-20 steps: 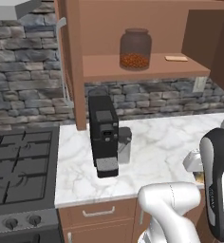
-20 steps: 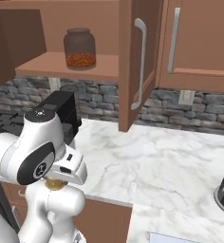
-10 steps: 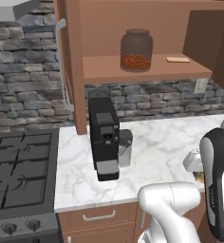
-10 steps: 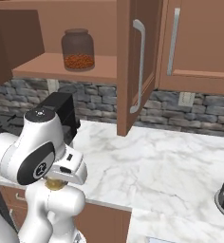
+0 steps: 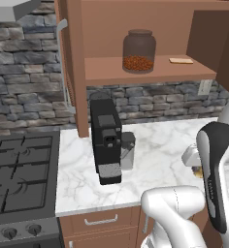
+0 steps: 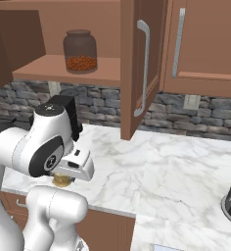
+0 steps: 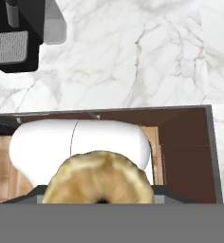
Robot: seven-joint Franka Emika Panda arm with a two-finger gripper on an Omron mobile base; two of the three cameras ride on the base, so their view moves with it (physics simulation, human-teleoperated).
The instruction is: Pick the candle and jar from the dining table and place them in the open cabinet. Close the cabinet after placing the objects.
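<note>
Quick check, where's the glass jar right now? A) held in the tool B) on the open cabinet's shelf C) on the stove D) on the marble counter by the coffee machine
B: the jar stands upright on the shelf of the open cabinet, above the coffee machine; the right base view shows the same.

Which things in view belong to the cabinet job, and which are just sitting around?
Part of the job:
- jar, on the open cabinet's shelf
- cabinet, doors open
- candle, tan-gold, close at the gripper in the hand view

Just lying about:
- black coffee machine on the counter
- stove
- flat tan item on the shelf, too small to identify
</note>
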